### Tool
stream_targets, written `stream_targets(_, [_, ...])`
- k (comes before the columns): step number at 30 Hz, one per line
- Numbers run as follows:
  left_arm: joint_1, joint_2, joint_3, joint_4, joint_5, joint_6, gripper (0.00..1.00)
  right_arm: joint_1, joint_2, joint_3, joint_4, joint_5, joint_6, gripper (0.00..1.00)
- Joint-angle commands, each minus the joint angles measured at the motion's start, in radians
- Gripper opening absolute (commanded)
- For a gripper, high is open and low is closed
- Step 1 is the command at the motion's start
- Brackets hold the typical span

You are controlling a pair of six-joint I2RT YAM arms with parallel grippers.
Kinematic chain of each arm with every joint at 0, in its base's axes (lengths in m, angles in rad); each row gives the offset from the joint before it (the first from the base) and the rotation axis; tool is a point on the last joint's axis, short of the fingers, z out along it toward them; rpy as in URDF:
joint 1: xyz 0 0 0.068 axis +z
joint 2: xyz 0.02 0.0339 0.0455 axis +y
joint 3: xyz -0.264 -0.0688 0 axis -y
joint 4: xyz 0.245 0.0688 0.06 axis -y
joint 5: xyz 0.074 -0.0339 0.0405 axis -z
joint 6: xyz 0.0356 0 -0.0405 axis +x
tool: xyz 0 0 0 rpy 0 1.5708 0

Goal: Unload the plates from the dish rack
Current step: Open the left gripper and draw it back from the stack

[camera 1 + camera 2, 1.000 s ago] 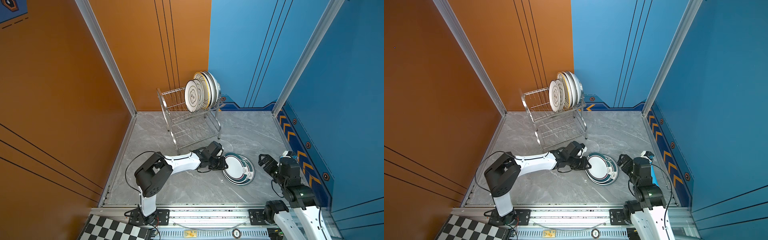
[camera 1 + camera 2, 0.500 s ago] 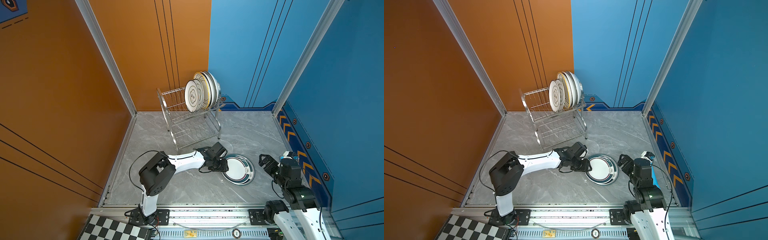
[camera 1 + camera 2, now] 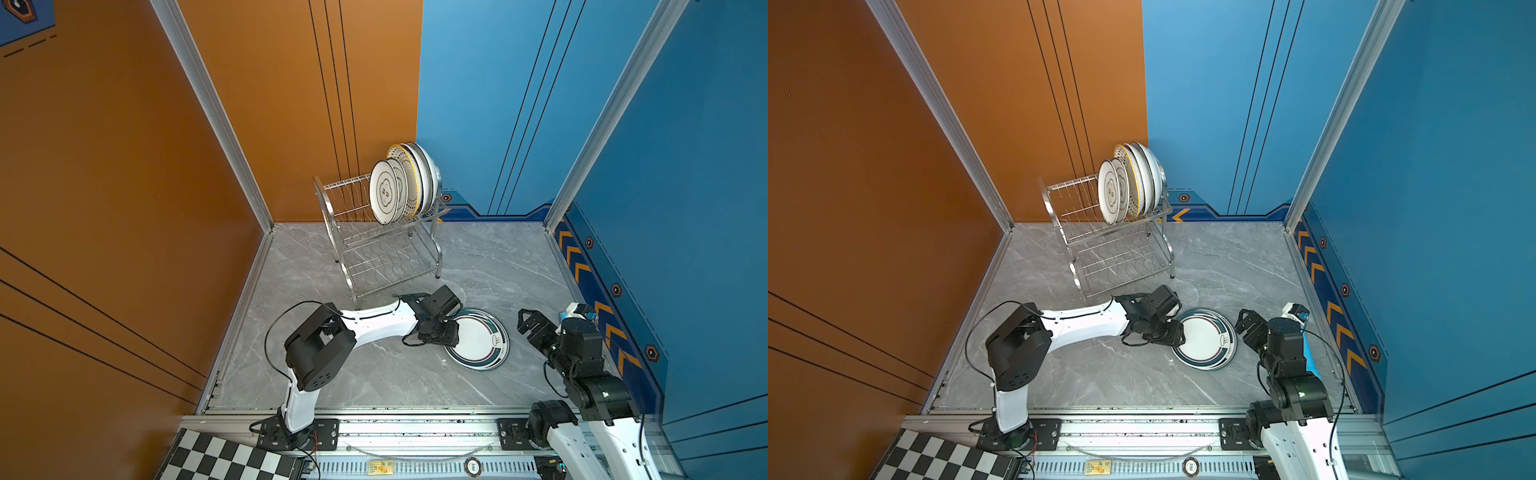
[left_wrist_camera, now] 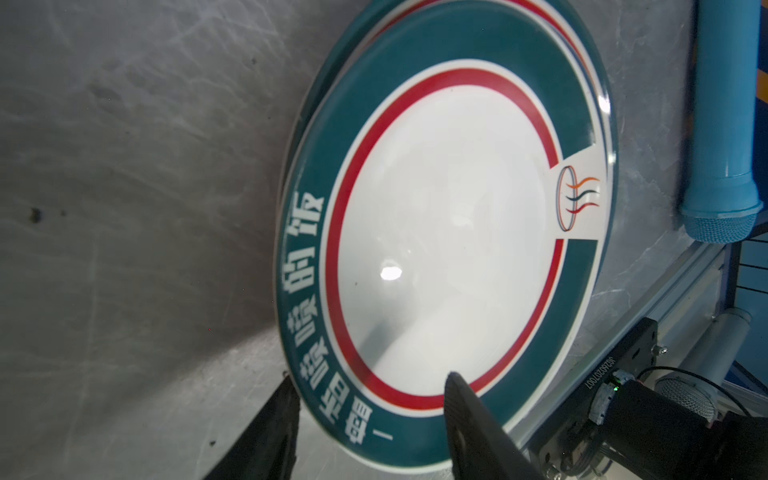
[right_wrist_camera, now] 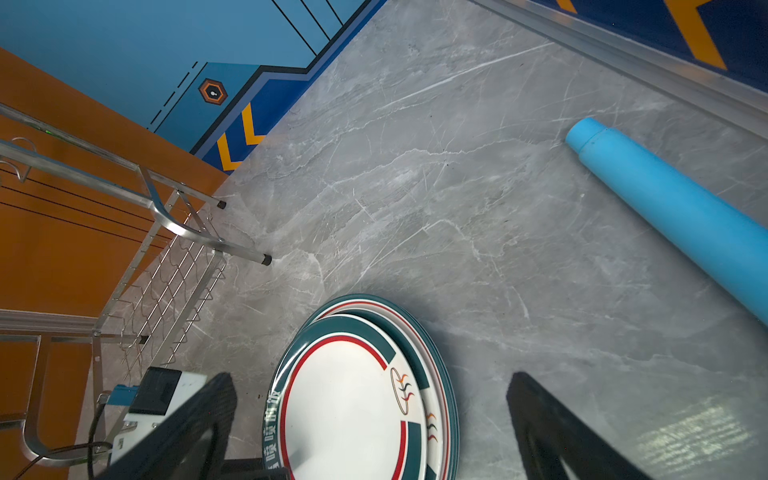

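The dish rack (image 3: 386,262) (image 3: 1113,257) stands at the back, with several white plates (image 3: 386,193) (image 3: 1111,193) upright at the right end of its upper tier. A stack of teal-rimmed plates (image 3: 478,338) (image 3: 1204,338) (image 4: 449,232) (image 5: 353,399) lies flat on the floor in front. My left gripper (image 3: 451,332) (image 4: 370,390) is open at the stack's left edge. One finger is over the top plate's rim and the other is beside it. My right gripper (image 3: 528,322) (image 5: 370,376) is open just right of the stack, holding nothing.
A light blue tube (image 5: 665,216) (image 4: 723,124) lies on the grey floor near the right wall. Orange and blue walls close in the back and sides. An aluminium rail (image 3: 415,424) runs along the front. The rack's lower tier (image 5: 174,257) holds nothing.
The left gripper has opened. The top plate, held tilted a second ago, now lies flat on the stack. The right arm has hardly moved.
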Motion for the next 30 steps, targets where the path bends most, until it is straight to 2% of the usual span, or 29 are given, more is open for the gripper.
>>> stream_targets(1, [-0.019,0.028,0.038,-0.049,-0.025,0.034,0.58,-0.008,-0.016,-0.012,-0.038,-0.014,-0.02,1.0])
stream_targets(10, [-0.031,0.033,0.057,-0.066,-0.03,0.049,0.63,-0.009,-0.024,-0.01,-0.041,-0.015,-0.023,1.0])
stream_targets(16, [-0.018,-0.003,0.036,-0.116,-0.092,0.065,0.65,-0.009,-0.017,0.001,-0.03,-0.037,-0.051,1.0])
stream_targets(21, [0.024,-0.135,-0.065,-0.135,-0.16,0.087,0.71,-0.009,0.013,0.056,0.015,-0.122,-0.116,1.0])
stream_targets(25, [0.082,-0.272,-0.162,-0.144,-0.204,0.105,0.75,-0.006,0.097,0.153,0.063,-0.205,-0.144,1.0])
stream_targets(28, [0.138,-0.372,-0.231,-0.146,-0.209,0.113,0.76,0.022,0.176,0.246,0.097,-0.222,-0.148,1.0])
stream_targets(30, [0.176,-0.43,-0.271,-0.15,-0.212,0.12,0.81,0.072,0.228,0.307,0.13,-0.202,-0.153,1.0])
